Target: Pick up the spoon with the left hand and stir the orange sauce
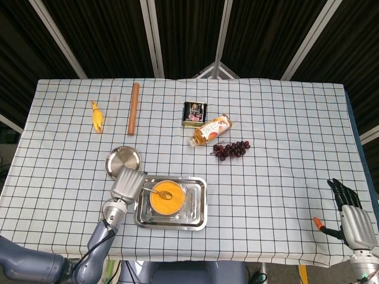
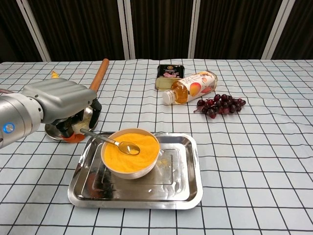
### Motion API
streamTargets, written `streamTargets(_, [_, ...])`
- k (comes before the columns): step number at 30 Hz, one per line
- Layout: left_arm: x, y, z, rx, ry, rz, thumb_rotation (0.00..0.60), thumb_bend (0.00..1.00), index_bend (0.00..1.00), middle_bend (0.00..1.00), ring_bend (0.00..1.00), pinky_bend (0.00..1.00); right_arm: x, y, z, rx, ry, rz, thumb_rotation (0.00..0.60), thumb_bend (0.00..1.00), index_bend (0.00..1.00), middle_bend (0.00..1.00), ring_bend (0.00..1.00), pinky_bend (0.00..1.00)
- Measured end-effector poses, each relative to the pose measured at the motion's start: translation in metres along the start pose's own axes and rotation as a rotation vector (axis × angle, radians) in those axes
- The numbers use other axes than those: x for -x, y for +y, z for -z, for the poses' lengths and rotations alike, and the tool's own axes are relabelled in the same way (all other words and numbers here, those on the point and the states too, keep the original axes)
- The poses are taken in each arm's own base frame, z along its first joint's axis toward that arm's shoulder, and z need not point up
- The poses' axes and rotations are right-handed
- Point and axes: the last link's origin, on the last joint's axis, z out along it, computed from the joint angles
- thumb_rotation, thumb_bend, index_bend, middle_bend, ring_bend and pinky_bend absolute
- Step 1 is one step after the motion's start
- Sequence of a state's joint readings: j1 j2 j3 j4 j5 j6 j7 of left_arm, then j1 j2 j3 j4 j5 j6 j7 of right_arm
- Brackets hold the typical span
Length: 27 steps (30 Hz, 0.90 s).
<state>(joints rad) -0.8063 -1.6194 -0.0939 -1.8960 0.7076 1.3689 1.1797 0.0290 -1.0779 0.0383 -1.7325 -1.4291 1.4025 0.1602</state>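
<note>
A bowl of orange sauce (image 1: 166, 198) (image 2: 131, 152) stands in the left part of a steel tray (image 1: 198, 219) (image 2: 193, 171). A metal spoon (image 1: 155, 191) (image 2: 110, 141) lies with its scoop in the sauce and its handle pointing left over the rim. My left hand (image 1: 127, 184) (image 2: 61, 100) hovers just left of the handle's end, fingers curled down and apart, and the handle's tip shows free beside them. My right hand (image 1: 349, 216) hangs off the table's front right corner, fingers spread and empty.
A small steel dish (image 1: 122, 160) (image 2: 54, 131) sits partly under the left hand. Further back lie a wooden rolling pin (image 1: 134, 108), a yellow toy (image 1: 97, 117), a tin (image 1: 194, 113), a bottle (image 1: 210, 129) and dark grapes (image 1: 231, 148).
</note>
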Motion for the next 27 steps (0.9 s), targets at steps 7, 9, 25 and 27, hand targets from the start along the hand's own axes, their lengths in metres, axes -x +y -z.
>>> streamTargets(7, [0.0006, 0.0004, -0.0012, -0.004, 0.002, -0.001, 0.600, 0.48, 0.50, 0.93, 0.95, 0.97, 0.0002, -0.0003, 0.0002, -0.001, 0.000, 0.001, 0.600, 0.32, 0.00, 0.00, 0.00, 0.00])
streamTargets(9, [0.0016, 0.0010, -0.0013, -0.003, 0.001, -0.001, 0.600, 0.48, 0.50, 0.93, 0.95, 0.97, 0.0003, -0.0001, 0.0002, 0.000, -0.001, 0.001, 0.600, 0.32, 0.00, 0.00, 0.00, 0.00])
streamTargets(25, [0.0042, 0.0041, -0.0014, 0.004, -0.002, 0.000, 0.600, 0.56, 0.59, 0.95, 0.96, 0.97, -0.0001, -0.0003, 0.0002, -0.002, 0.001, 0.001, 0.600, 0.32, 0.00, 0.00, 0.00, 0.00])
streamTargets(27, [0.0043, 0.0050, -0.0013, 0.007, 0.000, 0.001, 0.600, 0.59, 0.61, 0.95, 0.96, 0.97, -0.0001, -0.0003, 0.0003, -0.002, 0.002, 0.001, 0.600, 0.32, 0.00, 0.00, 0.00, 0.00])
